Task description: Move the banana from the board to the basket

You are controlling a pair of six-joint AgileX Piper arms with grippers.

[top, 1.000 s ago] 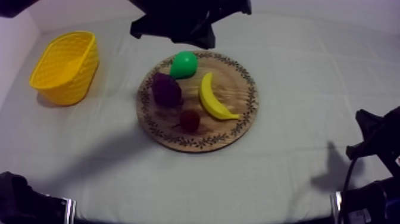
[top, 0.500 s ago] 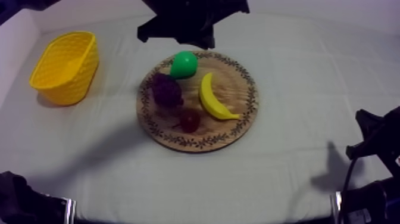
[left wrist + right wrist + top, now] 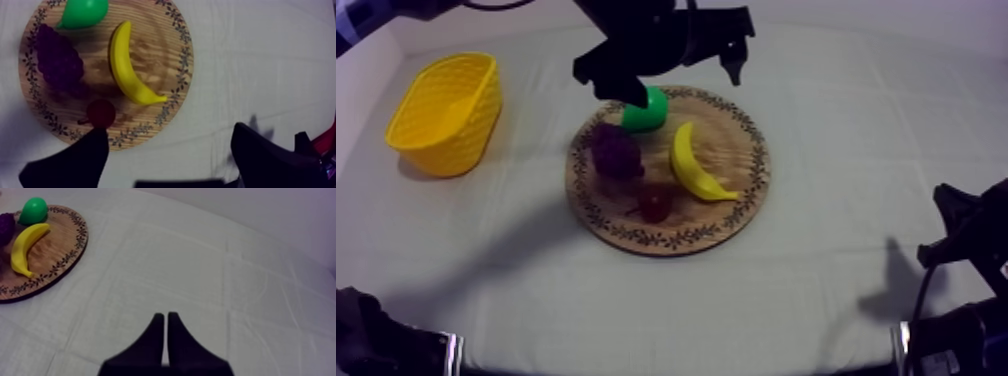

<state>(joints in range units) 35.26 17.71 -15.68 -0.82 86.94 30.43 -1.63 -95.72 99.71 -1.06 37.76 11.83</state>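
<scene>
The yellow banana (image 3: 694, 165) lies curved on the right half of the round wooden board (image 3: 736, 150), free of any grip. My left gripper (image 3: 681, 78) hangs open above the board's far rim, one finger over the green pear (image 3: 648, 108). From the left wrist the banana (image 3: 127, 67) is seen on the board (image 3: 155, 45), ahead of the wide-apart left gripper (image 3: 169, 132), which holds nothing. The yellow basket (image 3: 444, 110) stands at the far left. My right gripper (image 3: 165, 315) is shut as a narrow wedge over bare cloth, well away from the banana (image 3: 25, 248).
Purple grapes (image 3: 616, 150) and a small red fruit (image 3: 655, 203) share the board's left half with the pear. Open cloth separates board and basket. My right arm (image 3: 966, 240) rests low at the right edge.
My left gripper has gone from shut to wide open and has come a little nearer the board, now over the pear. The fruit, basket and right arm have not moved.
</scene>
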